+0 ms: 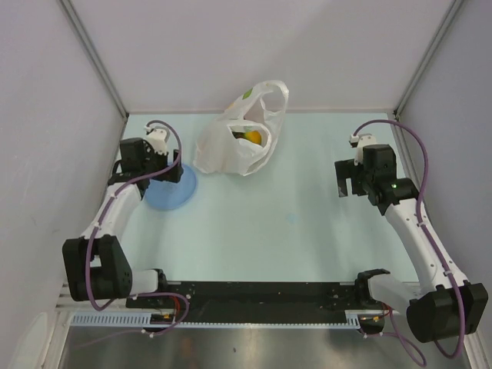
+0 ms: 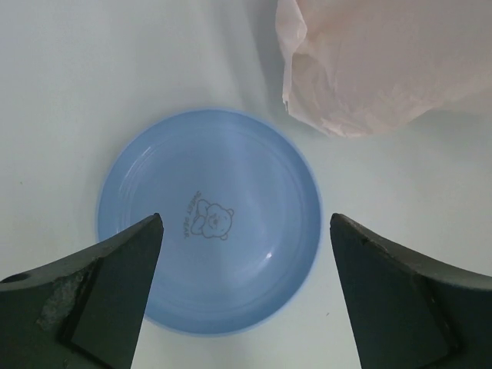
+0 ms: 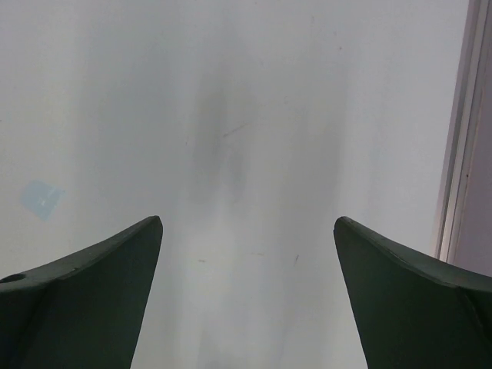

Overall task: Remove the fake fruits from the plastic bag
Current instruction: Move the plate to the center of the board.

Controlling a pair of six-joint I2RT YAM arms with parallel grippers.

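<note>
My left end effector is spread wide and empty above the blue plate, with the plastic bag ahead-right. My right end effector is likewise spread and empty.

walls: plain white panels | corner posts: grey (metal) | table: pale blue-green

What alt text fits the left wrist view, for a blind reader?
A round blue plate with a small bear print lies on the pale table, seen from above between the two dark fingers of the open left claw. A corner of the white plastic bag shows at the top right.
</note>
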